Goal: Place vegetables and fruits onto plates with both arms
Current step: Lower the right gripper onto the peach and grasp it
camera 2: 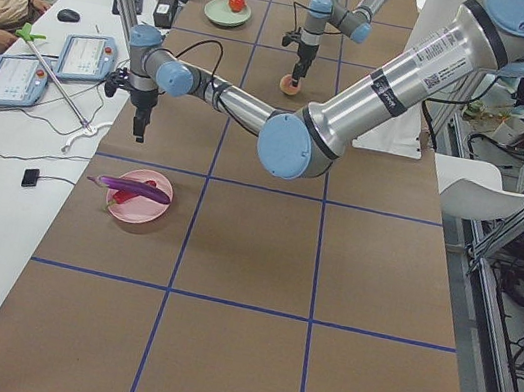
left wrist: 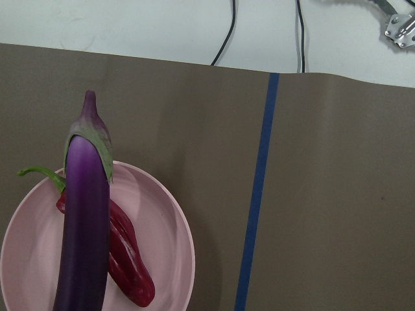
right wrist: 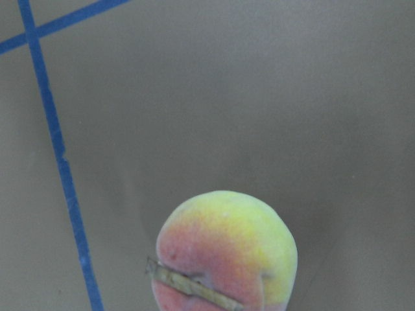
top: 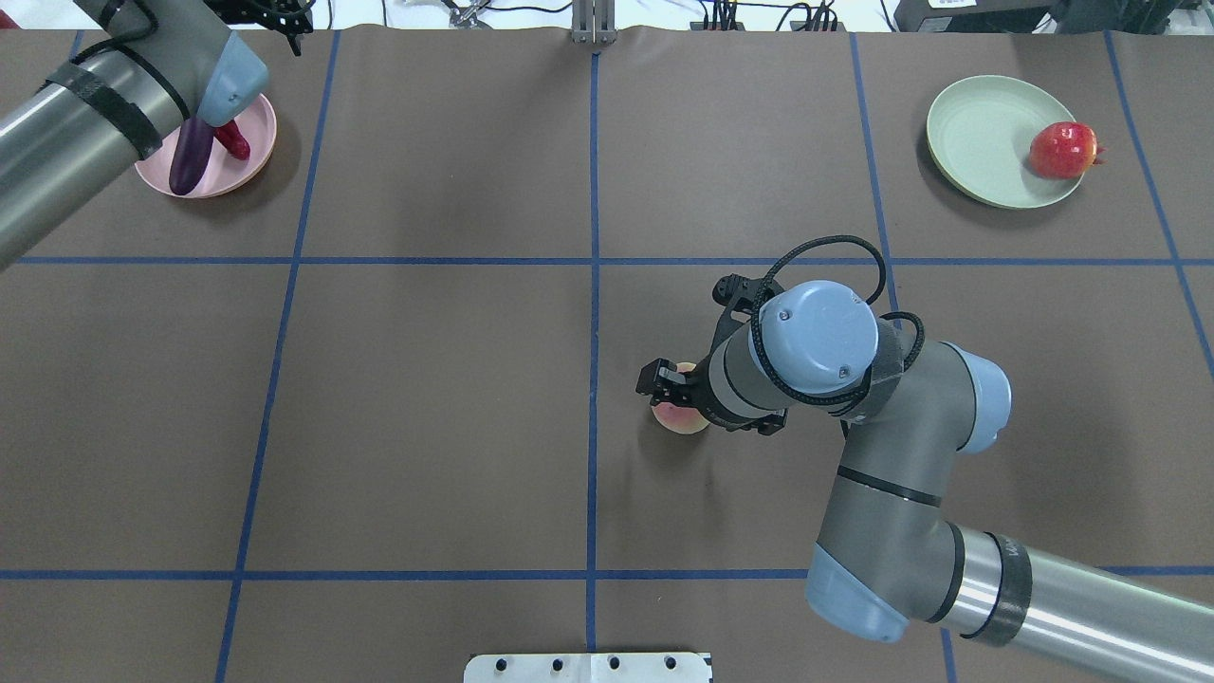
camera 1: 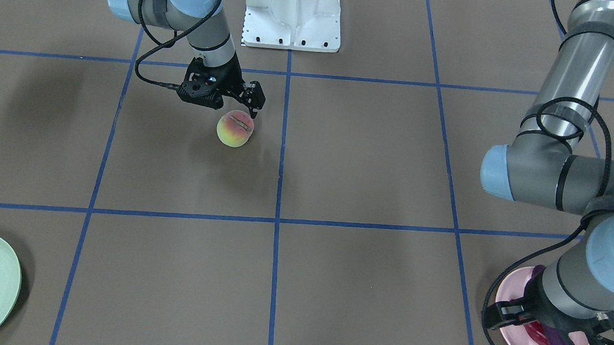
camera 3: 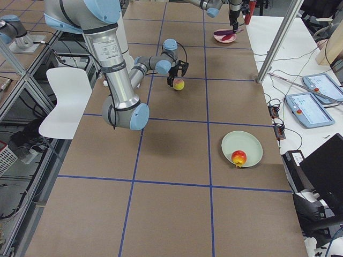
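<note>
- The right gripper (camera 1: 240, 109) hovers just over the peach (camera 1: 235, 129) with its jaws spread. The peach sits on the table (top: 427, 427), well apart from both plates.
- The left gripper (camera 2: 140, 126) hangs above the pink plate (left wrist: 170, 233). Whether it is open or closed, I can't tell.
- The eggplant (left wrist: 84, 220) lies across the chili (left wrist: 130, 265), with its stem past the rim.
- The red fruit (top: 1064, 150) perches at the edge of the mint plate (top: 977, 133), near the table's corner.

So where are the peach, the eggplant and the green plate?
peach (camera 1: 234, 131): front-facing view, on its yellow-pink middle.
eggplant (left wrist: 84, 227): left wrist view, on the middle of its purple body.
green plate (top: 977, 133): overhead view, on its bare centre.
</note>
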